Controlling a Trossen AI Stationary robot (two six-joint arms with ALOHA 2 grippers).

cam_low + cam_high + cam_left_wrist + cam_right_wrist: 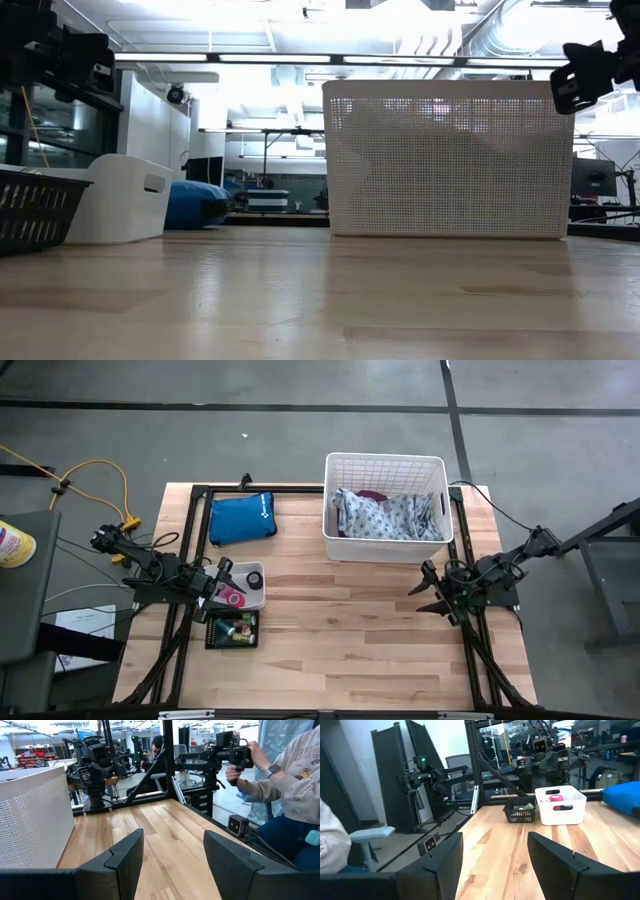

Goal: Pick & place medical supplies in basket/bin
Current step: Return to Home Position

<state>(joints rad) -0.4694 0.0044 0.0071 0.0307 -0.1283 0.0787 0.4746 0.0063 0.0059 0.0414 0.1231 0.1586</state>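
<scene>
The large white lattice basket stands at the table's far right and holds a grey-patterned cloth with a bit of maroon cloth behind it. A small white tray with a pink roll sits at the left. In front of it is the black mesh crate holding small pieces. My left gripper hangs open and level above the tray's left side. My right gripper hangs open above the table's right side, in front of the basket. Neither holds anything.
A blue pouch lies at the far left, behind the tray. Bare wood lies between the two arms. A seated person holding a device is beyond the table's edge in the left wrist view.
</scene>
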